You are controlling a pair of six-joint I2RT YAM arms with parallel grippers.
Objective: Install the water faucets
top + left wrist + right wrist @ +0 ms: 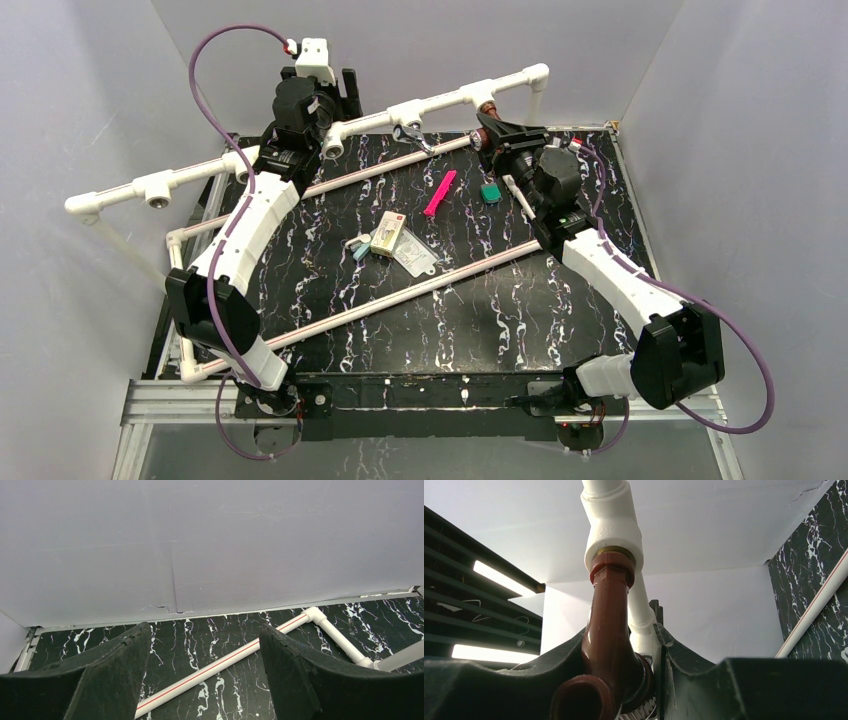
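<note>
Two taps are found at the white plastic pipe rail [445, 100]. The dark reddish-brown bent-spout faucet [606, 645], at one o'clock, is seated in a white tee socket [614, 530] and clamped between the right gripper's [619, 640] part-closed fingers, while the shiny silver metal faucet [413, 133] is seen just below the rail at twelve o'clock. The left gripper [205, 635], at eleven o'clock, is spread wide with nothing held.

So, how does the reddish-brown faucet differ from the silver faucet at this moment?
The reddish-brown faucet is dark; the silver faucet is bright and shiny. The right gripper has its jaws closed on the reddish-brown faucet; nothing holds the silver faucet. Shared: each seems to meet a tee socket of the white pipe rail, at neighbouring tees.
</note>
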